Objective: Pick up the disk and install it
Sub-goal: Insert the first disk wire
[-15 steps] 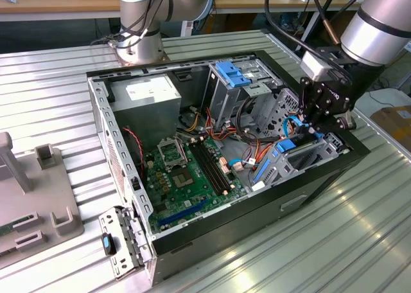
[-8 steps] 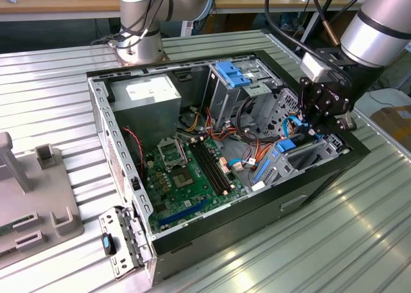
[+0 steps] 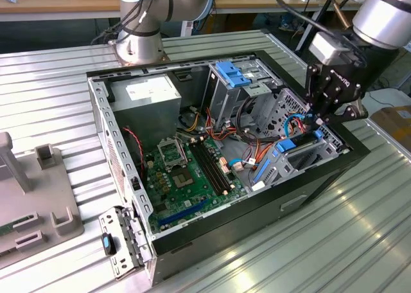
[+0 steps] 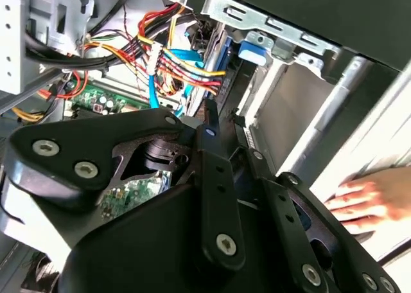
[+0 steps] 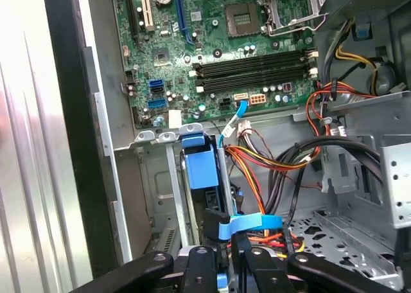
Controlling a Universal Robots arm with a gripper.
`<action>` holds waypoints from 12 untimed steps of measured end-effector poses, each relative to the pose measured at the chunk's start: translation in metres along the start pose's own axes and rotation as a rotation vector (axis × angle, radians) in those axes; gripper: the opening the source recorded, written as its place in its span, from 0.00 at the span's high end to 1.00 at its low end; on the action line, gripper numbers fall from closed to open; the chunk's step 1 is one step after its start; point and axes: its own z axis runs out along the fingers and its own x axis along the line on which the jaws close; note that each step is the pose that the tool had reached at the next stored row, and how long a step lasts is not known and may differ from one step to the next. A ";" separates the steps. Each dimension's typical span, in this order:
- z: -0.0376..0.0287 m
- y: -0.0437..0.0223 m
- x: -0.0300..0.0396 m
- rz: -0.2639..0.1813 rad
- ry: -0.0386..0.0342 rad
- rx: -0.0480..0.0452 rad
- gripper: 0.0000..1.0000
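Late stage: the disk (image 3: pixel 300 145) already stands on edge in the drive cage (image 3: pixel 302 159) of the open PC case (image 3: pixel 122 145), at the case end toward the exterior view's right, on the ribbed metal desk (image 3: pixel 359 235). Whether it is fully seated, cannot tell. The hand (image 3: pixel 319 118) sits right above it; in the first wrist view the fingers (image 5: pixel 199 270) are narrow at the cables by the disk's end, not gripping its blue bracket (image 5: pixel 199 168). Bracket is glossy blue plastic; cage is stamped grey sheet metal; motherboard (image 3: pixel 186 177) is green, flat. A person's hand (image 4: pixel 369 200) rests on the desk beside the case.
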 end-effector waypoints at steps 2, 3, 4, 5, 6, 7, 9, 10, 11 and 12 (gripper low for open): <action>-0.0108 0.0002 0.0001 0.000 -0.0003 0.0019 0.76; -0.0121 0.0002 0.0001 0.000 -0.0005 0.0026 0.76; -0.0120 0.0002 0.0002 0.000 -0.0007 0.0026 0.76; -0.0118 0.0010 0.0003 0.000 -0.0009 0.0029 0.76; -0.0116 0.0021 0.0005 0.000 -0.0008 0.0032 0.76; -0.0112 0.0041 0.0008 0.000 -0.0010 0.0036 0.76; -0.0101 0.0057 0.0011 0.000 -0.0009 0.0037 0.76; -0.0097 0.0058 0.0008 -0.003 -0.0011 0.0037 0.76; -0.0095 0.0058 0.0007 -0.005 -0.0011 0.0037 0.76; -0.0093 0.0058 0.0006 -0.006 -0.0011 0.0037 0.76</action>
